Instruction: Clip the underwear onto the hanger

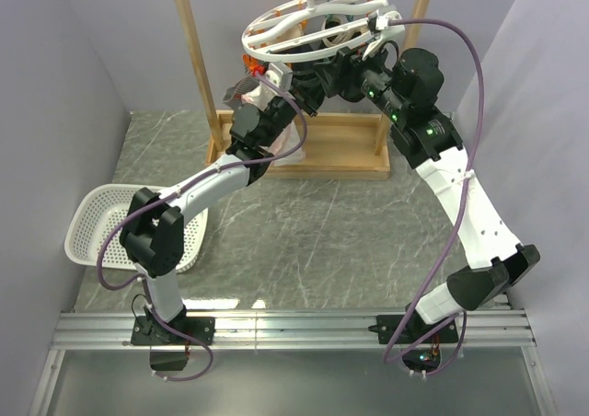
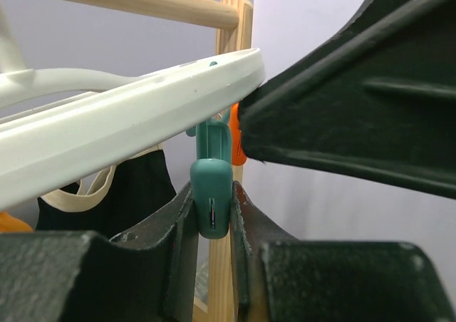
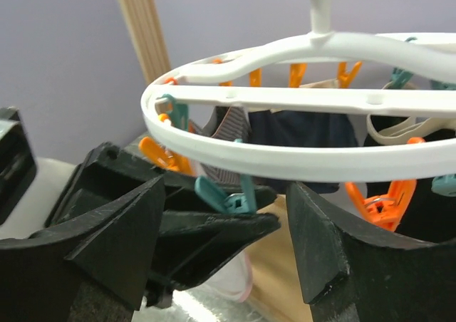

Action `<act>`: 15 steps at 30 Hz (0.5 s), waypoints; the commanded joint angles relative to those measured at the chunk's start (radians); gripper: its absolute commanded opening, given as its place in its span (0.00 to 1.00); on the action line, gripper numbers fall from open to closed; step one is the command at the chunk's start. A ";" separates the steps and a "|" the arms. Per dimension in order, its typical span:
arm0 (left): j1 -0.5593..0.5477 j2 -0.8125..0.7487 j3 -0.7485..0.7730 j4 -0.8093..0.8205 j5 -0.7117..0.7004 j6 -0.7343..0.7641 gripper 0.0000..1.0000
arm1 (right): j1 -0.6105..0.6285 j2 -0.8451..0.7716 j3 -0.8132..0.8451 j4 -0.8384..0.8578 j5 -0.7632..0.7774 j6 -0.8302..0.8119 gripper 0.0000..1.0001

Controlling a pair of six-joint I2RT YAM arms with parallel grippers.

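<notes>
The white oval hanger (image 1: 313, 25) hangs from the wooden rack, with orange and teal clips under its rim. My left gripper (image 1: 265, 112) is raised to the ring's front edge. In the left wrist view its jaws (image 2: 212, 202) are shut on a teal clip (image 2: 211, 187) hanging below the rim (image 2: 128, 126). My right gripper (image 1: 333, 74) is open just under the ring. In its wrist view (image 3: 226, 215) its fingers straddle the left gripper's fingers and the teal clip (image 3: 235, 197). The pale underwear (image 1: 294, 144) with pink trim hangs below the left gripper and shows in the right wrist view (image 3: 235, 283). I cannot tell what holds it.
The wooden rack (image 1: 198, 66) stands at the back on its base board. A white mesh basket (image 1: 97, 223) sits at the left. Dark garments (image 3: 303, 133) and a grey striped cloth (image 3: 226, 126) hang from the hanger, and orange clips (image 3: 377, 201) dangle nearby.
</notes>
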 commanded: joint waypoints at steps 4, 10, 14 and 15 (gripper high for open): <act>-0.003 -0.058 -0.001 0.033 0.045 0.013 0.16 | 0.010 0.030 0.080 -0.016 0.036 -0.039 0.73; -0.004 -0.059 0.001 0.027 0.061 0.018 0.17 | 0.015 0.031 0.070 -0.036 -0.013 -0.033 0.72; -0.003 -0.062 -0.006 0.027 0.066 0.018 0.18 | 0.021 0.040 0.096 -0.064 -0.039 -0.044 0.71; -0.003 -0.062 -0.006 0.030 0.069 0.018 0.18 | 0.024 0.055 0.109 -0.073 -0.039 -0.052 0.70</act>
